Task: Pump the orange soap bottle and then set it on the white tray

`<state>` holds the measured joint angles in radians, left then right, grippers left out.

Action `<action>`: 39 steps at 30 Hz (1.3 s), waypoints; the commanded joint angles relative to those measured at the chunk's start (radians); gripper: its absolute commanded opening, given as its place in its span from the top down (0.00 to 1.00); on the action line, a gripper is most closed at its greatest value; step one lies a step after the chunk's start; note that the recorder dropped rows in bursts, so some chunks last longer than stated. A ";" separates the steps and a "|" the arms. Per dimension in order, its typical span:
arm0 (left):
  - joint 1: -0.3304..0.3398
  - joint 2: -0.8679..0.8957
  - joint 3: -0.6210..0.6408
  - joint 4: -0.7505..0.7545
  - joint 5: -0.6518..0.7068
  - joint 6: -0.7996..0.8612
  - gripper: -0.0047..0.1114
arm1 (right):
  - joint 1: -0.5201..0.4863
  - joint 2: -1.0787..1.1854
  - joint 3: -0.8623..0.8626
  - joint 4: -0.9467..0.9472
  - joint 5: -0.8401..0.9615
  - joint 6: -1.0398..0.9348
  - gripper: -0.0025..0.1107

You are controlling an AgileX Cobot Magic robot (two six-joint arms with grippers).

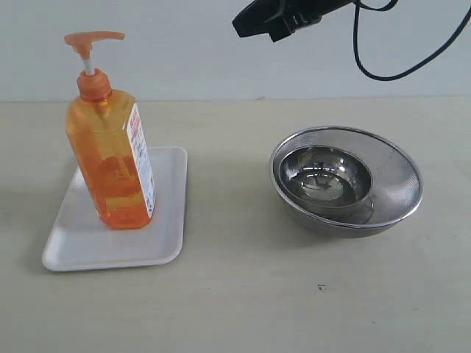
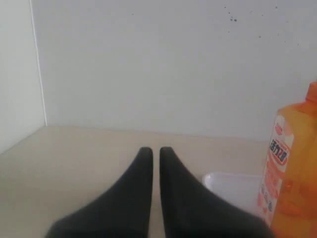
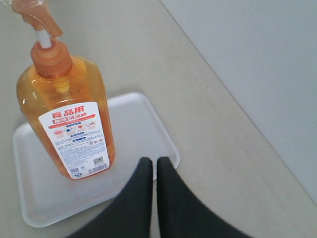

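You see the orange soap bottle (image 1: 114,165) standing upright on the white tray (image 1: 168,220), its base well inside the rim and near the tray's middle. The pump head (image 1: 92,38) sits raised on its white stem, with the nozzle pointing to the right in the exterior view. The label (image 1: 140,158) faces right as well.

Your left gripper (image 2: 155,151) has its two dark fingers drawn together with only a thin slit between them, and they hold nothing. It hangs over the bare table (image 1: 243,294), apart from the bottle and from the tray corner visible in its view.

Your right gripper (image 3: 154,161) is drawn together in the same way (a hairline gap, nothing in it). It hovers high above the table, well to the right of the tray, and touches neither tray nor bottle. In the exterior view a black part of an arm (image 1: 283,18) shows at the top edge, with a black cable (image 1: 397,73) looping down behind it.

On the right of the table sits a round steel mesh bowl (image 1: 401,176) with a smaller steel bowl (image 1: 327,176) nested inside, well apart from the tray.
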<state>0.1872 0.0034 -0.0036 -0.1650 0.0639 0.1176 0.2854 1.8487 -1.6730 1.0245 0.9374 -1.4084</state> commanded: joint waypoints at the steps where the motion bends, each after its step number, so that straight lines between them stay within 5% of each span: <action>1: 0.002 -0.003 0.004 -0.049 0.068 0.018 0.92 | -0.007 -0.013 -0.004 0.001 -0.006 -0.002 0.98; 32: 0.002 -0.003 0.004 -0.099 0.255 -0.045 0.92 | -0.007 -0.013 -0.004 0.001 -0.006 -0.002 0.98; 39: -0.103 -0.003 0.004 -0.097 0.252 -0.033 0.92 | -0.007 -0.013 -0.004 0.001 -0.006 -0.002 0.98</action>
<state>0.1267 0.0034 -0.0036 -0.2537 0.3145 0.0795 0.2854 1.8487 -1.6730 1.0245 0.9358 -1.4084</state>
